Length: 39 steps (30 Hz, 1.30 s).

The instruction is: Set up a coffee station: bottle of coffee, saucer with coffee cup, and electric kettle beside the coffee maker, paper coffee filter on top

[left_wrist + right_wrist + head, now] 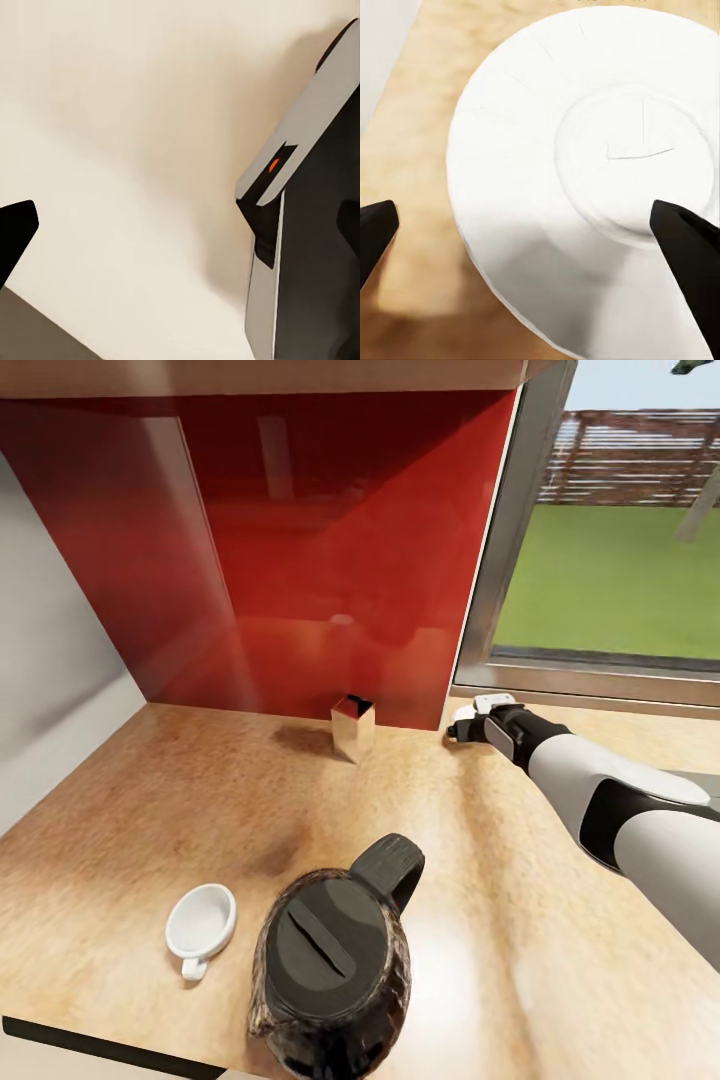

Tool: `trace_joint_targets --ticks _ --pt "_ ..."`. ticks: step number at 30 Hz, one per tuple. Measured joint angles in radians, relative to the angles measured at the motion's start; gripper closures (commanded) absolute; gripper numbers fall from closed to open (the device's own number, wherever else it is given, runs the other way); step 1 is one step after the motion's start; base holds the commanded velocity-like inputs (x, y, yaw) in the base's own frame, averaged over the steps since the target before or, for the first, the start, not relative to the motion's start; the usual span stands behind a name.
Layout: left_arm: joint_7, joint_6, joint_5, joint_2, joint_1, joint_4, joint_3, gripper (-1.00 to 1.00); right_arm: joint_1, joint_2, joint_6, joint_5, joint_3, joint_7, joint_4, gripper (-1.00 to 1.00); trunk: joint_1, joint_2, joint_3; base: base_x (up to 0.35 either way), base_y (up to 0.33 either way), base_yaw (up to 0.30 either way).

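A small shiny square metal container (353,726) stands far back against the glossy red wall panel (300,550); a window (610,560) lies right.

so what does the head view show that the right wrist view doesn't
Head view: the electric kettle at the near counter edge, the coffee cup beside it, a small shiny box against the red backsplash, the window, and the right arm reaching toward the sill.

Right wrist view: the saucer close up on the wood, its claw fingertips spread to either side.

Both: the kitchen countertop and the right claw.
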Motion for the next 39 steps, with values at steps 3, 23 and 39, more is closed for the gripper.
trace_joint_targets --ticks 3,23,39 --pt "0.0 0.0 0.0 0.0 0.0 0.0 0.0 -1.0 -0.002 -0.001 0.001 0.009 0.013 -0.002 -0.001 1.0 0.001 0.0 0.0 0.0 0.0 0.0" --pt "0.0 0.0 0.001 0.0 0.0 0.0 0.0 -1.0 -0.009 0.001 -0.003 0.006 0.005 -0.001 0.0 1.0 0.004 0.0 0.0 0.0 0.0 0.0" --pt "0.001 0.001 0.002 0.0 0.0 0.0 0.0 -1.0 -0.009 0.004 -0.003 0.011 0.008 -0.001 -0.001 1.0 0.004 0.0 0.0 0.0 0.0 0.0"
